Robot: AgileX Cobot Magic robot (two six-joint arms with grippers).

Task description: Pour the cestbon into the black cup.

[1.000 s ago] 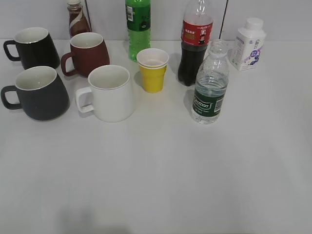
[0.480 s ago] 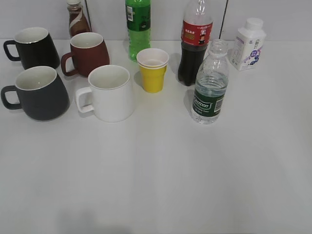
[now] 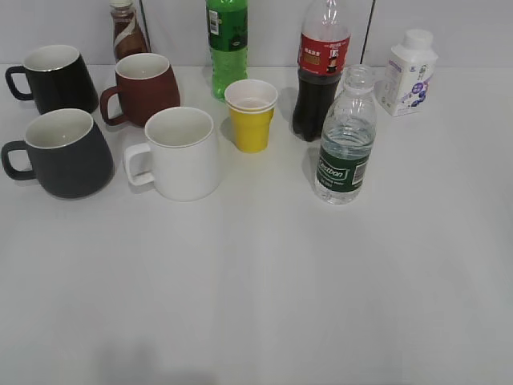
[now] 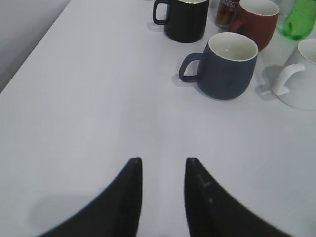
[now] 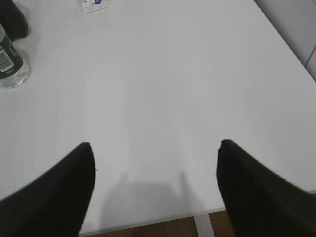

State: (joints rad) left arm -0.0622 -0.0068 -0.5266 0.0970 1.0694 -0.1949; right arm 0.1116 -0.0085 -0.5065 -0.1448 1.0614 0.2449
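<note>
The cestbon [image 3: 345, 148], a clear uncapped bottle with a dark green label, stands upright right of centre. Its base shows at the left edge of the right wrist view [image 5: 9, 66]. The black cup [image 3: 68, 156], a matte charcoal mug with a white inside, stands at the left, handle to the left. It also shows in the left wrist view [image 4: 228, 71]. My left gripper [image 4: 163, 160] is open with a narrow gap, empty, over bare table well short of the cup. My right gripper [image 5: 155, 144] is wide open and empty near the table's front edge. Neither gripper shows in the exterior view.
A glossy black mug [image 3: 56, 76], a maroon mug [image 3: 146, 88], a white mug [image 3: 186, 154] and a yellow cup [image 3: 251, 115] stand round the black cup. A green soda bottle [image 3: 227, 40], a cola bottle [image 3: 321, 72] and a white carton [image 3: 409, 72] stand behind.
</note>
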